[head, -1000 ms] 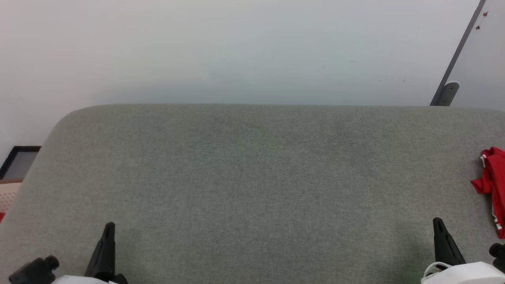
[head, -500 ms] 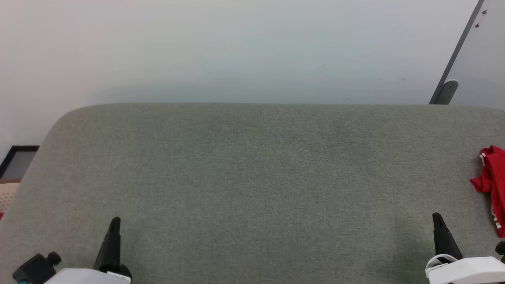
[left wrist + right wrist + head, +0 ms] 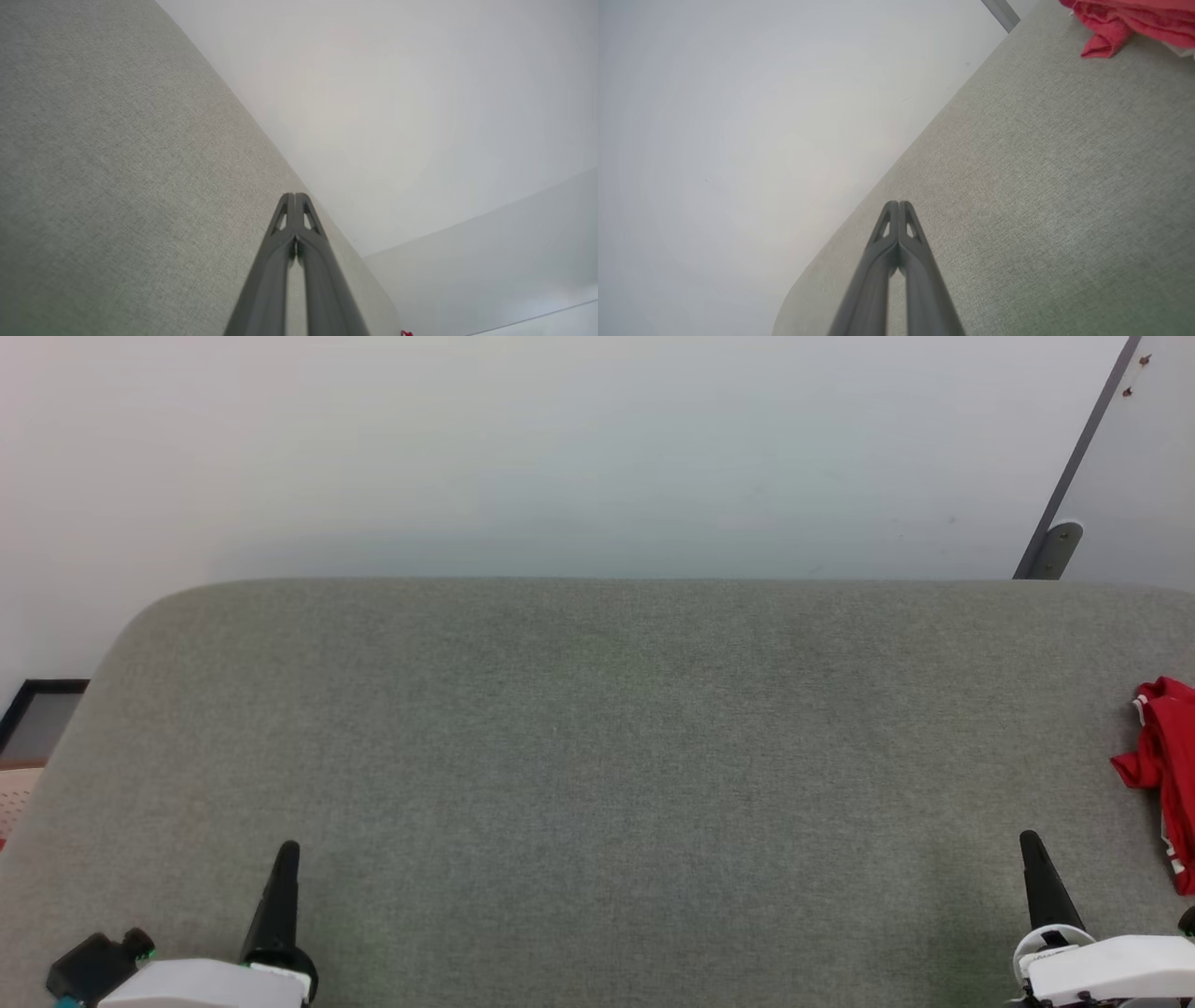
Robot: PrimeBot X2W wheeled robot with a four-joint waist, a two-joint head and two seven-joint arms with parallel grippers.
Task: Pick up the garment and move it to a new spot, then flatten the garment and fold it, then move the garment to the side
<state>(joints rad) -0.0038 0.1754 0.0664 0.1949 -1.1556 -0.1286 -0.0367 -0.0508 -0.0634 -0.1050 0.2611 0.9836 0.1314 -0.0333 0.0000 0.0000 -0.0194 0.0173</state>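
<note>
Both claws are pressed together with nothing between them, the left gripper (image 3: 285, 859) low at the near left of the grey padded top (image 3: 597, 737) and the right gripper (image 3: 1031, 847) low at the near right. Crumpled in a heap, the red garment (image 3: 1165, 761) lies at that top's right edge, just beyond the right gripper and apart from it, with a pale wall (image 3: 560, 448) behind

— Where are its arms?
— Low in the frame: left gripper (image 3: 288, 855) at the lower left, right gripper (image 3: 1030, 845) at the lower right, both pointing up.
— Open?
— No. Each pair of fingers (image 3: 275, 266) is pressed together, tips touching.
</note>
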